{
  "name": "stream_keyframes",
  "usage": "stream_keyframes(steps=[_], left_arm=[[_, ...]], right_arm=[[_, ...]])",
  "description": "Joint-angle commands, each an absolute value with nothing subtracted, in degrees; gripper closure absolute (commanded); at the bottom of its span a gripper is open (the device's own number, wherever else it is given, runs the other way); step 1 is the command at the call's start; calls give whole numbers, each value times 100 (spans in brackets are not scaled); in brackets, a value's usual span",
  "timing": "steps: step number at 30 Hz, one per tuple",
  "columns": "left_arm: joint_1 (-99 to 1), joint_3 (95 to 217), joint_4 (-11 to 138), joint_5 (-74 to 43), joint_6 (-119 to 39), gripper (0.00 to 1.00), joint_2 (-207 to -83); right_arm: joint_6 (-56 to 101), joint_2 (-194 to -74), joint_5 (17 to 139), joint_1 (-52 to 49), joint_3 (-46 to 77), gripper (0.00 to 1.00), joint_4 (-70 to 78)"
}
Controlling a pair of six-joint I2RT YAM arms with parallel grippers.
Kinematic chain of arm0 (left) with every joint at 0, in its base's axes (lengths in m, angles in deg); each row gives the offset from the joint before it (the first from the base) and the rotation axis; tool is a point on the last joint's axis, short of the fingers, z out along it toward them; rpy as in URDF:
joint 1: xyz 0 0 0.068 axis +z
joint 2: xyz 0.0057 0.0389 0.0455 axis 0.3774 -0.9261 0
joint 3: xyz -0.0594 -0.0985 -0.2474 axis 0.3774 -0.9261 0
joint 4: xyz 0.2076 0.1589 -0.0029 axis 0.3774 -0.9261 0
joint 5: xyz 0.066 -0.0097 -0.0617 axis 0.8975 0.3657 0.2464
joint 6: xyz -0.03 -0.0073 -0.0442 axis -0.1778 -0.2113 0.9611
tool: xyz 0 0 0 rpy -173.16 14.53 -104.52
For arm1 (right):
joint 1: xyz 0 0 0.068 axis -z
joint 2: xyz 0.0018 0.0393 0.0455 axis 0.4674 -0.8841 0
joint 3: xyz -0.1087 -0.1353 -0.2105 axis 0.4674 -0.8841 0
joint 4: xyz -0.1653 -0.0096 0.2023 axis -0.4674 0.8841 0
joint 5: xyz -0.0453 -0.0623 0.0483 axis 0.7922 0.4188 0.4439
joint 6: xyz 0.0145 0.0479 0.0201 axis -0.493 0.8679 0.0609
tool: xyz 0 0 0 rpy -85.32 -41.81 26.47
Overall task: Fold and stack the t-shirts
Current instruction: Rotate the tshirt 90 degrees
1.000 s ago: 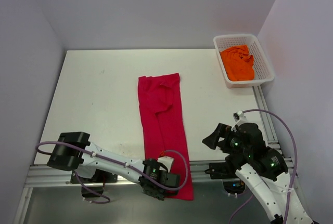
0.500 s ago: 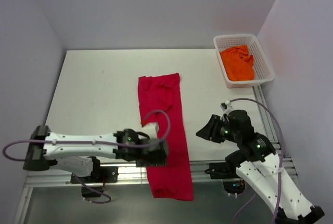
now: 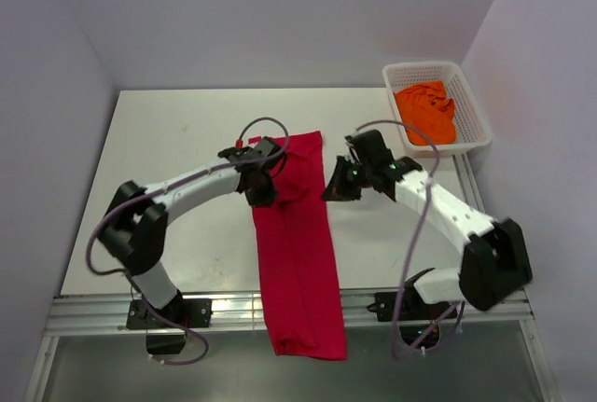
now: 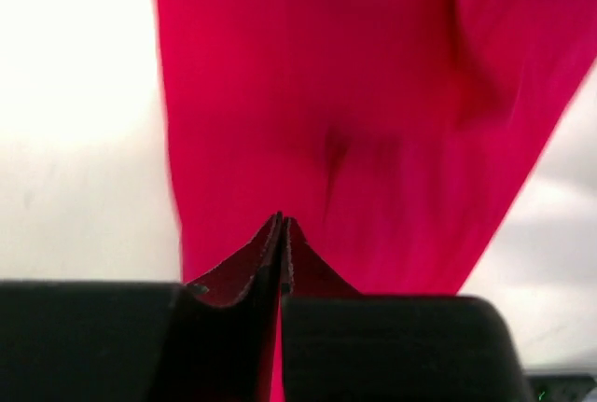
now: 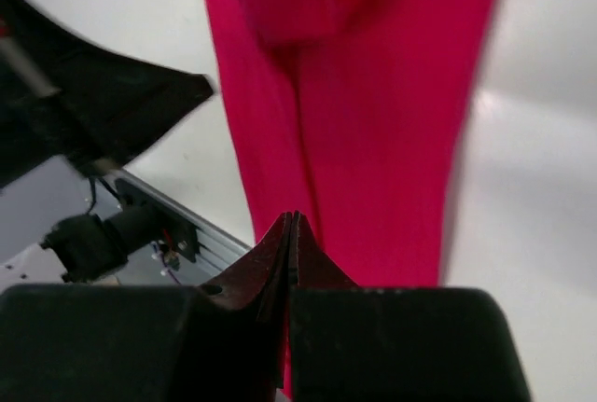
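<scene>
Top view: the red shirt [image 3: 294, 234] lay as a long strip between the two pincers, left pincer [image 3: 261, 187] at one edge and right pincer [image 3: 333, 189] at the other, probably lined up for a fold. The orange shirt [image 3: 426, 115] sat well beyond the right pincer, bunched in the basket [image 3: 418, 68].

Left wrist: jaws pressed together, red cloth just ahead.

Right wrist: same deal. I couldn't tell whether either had caught any cloth.

Bright even light, soft shadows, wrist views blurred, table [image 4: 75, 94] beyond the left gripper [image 4: 282, 222] glaring white
</scene>
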State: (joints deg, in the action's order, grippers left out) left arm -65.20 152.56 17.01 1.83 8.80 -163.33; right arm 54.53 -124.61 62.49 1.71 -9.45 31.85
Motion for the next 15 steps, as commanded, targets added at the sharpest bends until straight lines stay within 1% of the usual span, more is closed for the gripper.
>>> stream_keyframes(steps=[1,3,4,9,12,15], left_arm=[[-6033,15993,1974,-228,70,92,-17116],[-5778,16476,1834,-264,-71,94,-17494],[-5698,16765,1807,-281,-132,96,-17818],[-5286,17540,1561,-326,-510,98,-18681],[-5083,18085,1376,-369,-695,99,-19409],[-4872,18787,1209,-510,-827,100,-19894]], right_arm=[[4996,-13730,6237,115,173,100,2981],[4873,-14258,6299,106,604,100,3191],[4846,-14704,6282,106,962,100,3219],[4776,-15955,6158,97,1984,100,3551],[4741,-16981,6176,97,2922,100,3850],[4732,-17651,6132,106,3714,100,4262]])
